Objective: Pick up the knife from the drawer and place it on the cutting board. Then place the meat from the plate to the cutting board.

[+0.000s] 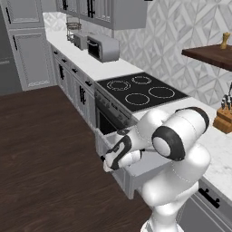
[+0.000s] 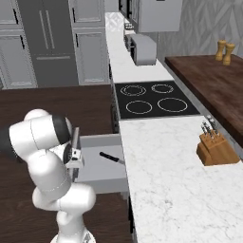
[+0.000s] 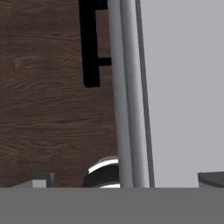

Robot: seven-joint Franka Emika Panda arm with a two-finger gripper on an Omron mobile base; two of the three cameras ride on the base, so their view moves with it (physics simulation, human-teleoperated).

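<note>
Knife (image 2: 111, 157) lies flat in the open drawer (image 2: 102, 171), black handle toward the front. Light, stiff and slim, it looks best pinched across the handle. Fingers (image 3: 122, 177) spread wide, empty, straddling the drawer's front edge.

A black four-ring cooktop (image 2: 154, 98) sits in the white marble tabletop (image 2: 166, 190) between a grey toaster oven (image 2: 144, 49) and a wooden knife block (image 2: 216, 149), beside a dark wooden shelf (image 2: 213, 85) carrying two shakers (image 2: 224, 50).
</note>
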